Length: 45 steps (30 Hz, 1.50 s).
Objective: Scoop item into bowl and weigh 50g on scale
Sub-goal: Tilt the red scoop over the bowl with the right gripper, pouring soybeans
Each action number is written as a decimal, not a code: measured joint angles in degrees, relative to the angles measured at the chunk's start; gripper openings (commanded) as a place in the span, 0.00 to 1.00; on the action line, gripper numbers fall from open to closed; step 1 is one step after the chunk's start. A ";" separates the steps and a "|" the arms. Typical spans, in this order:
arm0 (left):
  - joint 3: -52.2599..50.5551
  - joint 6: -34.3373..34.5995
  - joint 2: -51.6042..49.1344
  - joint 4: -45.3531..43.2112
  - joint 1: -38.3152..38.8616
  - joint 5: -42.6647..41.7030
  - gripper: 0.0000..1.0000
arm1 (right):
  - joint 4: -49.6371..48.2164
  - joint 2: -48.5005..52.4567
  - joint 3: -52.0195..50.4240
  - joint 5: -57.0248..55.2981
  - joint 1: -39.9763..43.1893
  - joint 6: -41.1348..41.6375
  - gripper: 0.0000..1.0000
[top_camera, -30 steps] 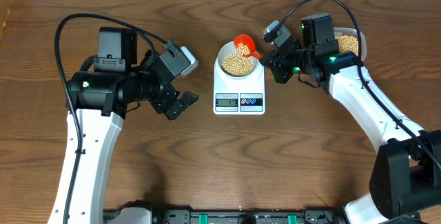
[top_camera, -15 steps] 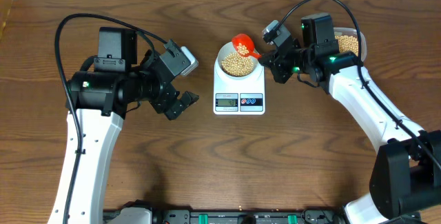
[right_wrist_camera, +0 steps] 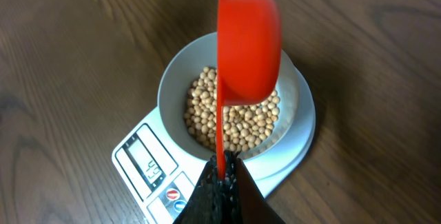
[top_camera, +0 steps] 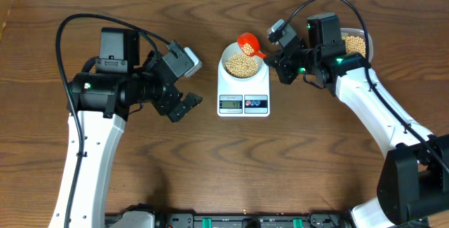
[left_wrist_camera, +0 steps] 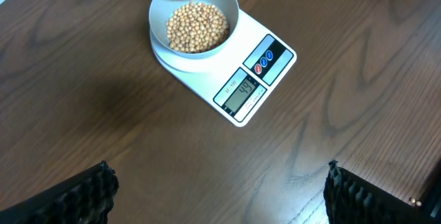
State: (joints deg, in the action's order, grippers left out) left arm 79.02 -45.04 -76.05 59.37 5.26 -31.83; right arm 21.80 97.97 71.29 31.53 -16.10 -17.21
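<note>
Right gripper [right_wrist_camera: 222, 176] pinching red scoop [right_wrist_camera: 249, 45], tan beans [right_wrist_camera: 241, 126] in white bowl [right_wrist_camera: 172, 79]

The flat white rectangular kitchen scale [left_wrist_camera: 256, 31] has a small grey display [left_wrist_camera: 242, 93] whose digits begin 49; the rest is too small to read.

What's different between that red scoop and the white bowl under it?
The red scoop is bright red with a long handle; the bowl is white, wider and handleless. The right gripper, shut on the handle, holds the scoop in the air; the bowl sits on the scale. The bowl holds a heap of beans; the scoop only a few. Both carry the same tan beans.
</note>
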 measured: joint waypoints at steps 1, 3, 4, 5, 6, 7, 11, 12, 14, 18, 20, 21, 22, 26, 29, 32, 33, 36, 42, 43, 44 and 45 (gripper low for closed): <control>0.00 0.00 0.00 0.00 0.00 0.00 0.98 | 0.00 0.00 0.00 0.07 0.00 -0.02 0.01; 0.00 0.00 0.00 0.00 0.00 0.00 0.98 | 0.66 0.00 0.00 -0.39 -0.02 -0.17 0.01; 0.00 0.00 0.00 0.00 0.00 0.00 0.98 | 0.83 0.00 0.00 -0.68 -0.02 -0.20 0.01; 0.00 0.00 0.00 0.00 0.00 0.00 0.98 | 0.81 0.00 0.00 -0.66 -0.02 -0.22 0.01; 0.00 0.00 0.00 0.00 0.00 0.00 0.98 | 0.48 0.00 0.00 -0.39 0.00 -0.20 0.01; 0.00 0.00 0.00 0.00 0.00 0.00 0.98 | 0.15 -0.02 0.00 -0.09 0.00 -0.17 0.01; 0.00 0.00 0.00 0.00 0.00 0.00 0.98 | 0.83 -0.02 0.00 -0.09 -0.02 -0.20 0.01; 0.00 0.00 0.00 0.00 0.00 0.00 0.98 | 0.94 -0.02 0.00 -0.15 -0.02 -0.20 0.01; 0.00 0.00 0.00 0.00 0.00 0.00 0.98 | 0.92 -0.02 0.00 -0.31 -0.02 -0.20 0.01; 0.00 0.00 0.00 0.00 0.00 0.00 0.98 | 0.92 -0.02 0.00 -0.28 -0.02 -0.20 0.01; 0.00 0.00 0.00 0.00 0.00 0.00 0.98 | 0.90 -0.02 0.00 -0.28 -0.02 -0.20 0.01; 0.00 0.00 0.00 0.00 0.00 0.00 0.98 | 0.87 -0.02 0.00 -0.28 -0.02 -0.20 0.01; 0.00 0.00 0.00 0.00 0.00 0.00 0.98 | 0.85 -0.02 0.00 -0.28 -0.02 -0.20 0.01; 0.00 0.00 0.00 0.00 0.00 0.00 0.98 | 0.83 -0.02 0.00 -0.28 -0.02 -0.20 0.01; 0.00 0.00 0.00 0.00 0.00 0.00 0.98 | 0.83 -0.02 0.00 -0.28 -0.02 -0.20 0.01; 0.00 0.00 0.00 0.00 0.00 0.00 0.98 | 0.83 -0.02 0.00 -0.28 -0.02 -0.20 0.01; 0.00 0.00 0.00 0.00 0.00 0.00 0.98 | 0.83 -0.02 0.00 -0.28 -0.02 -0.20 0.01; 0.00 0.00 0.00 0.00 0.00 0.00 0.98 | 0.83 -0.02 0.00 -0.28 -0.02 -0.17 0.01; 0.00 0.00 0.00 0.00 0.00 0.00 0.98 | 0.76 -0.02 0.00 -0.28 -0.02 0.35 0.01; 0.00 0.00 0.00 0.00 0.00 0.00 0.98 | 0.68 -0.02 0.00 -0.26 -0.02 0.79 0.01; 0.00 0.00 0.00 0.00 0.00 0.00 0.98 | 0.63 -0.02 0.00 -0.24 -0.02 1.18 0.01; 0.00 0.00 0.00 0.00 0.00 0.00 0.98 | 0.57 -0.02 0.00 -0.02 -0.02 1.84 0.01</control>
State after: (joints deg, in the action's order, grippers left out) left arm 79.02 -45.04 -76.05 59.37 5.26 -31.83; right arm 22.37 97.95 71.29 31.51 -16.12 -15.38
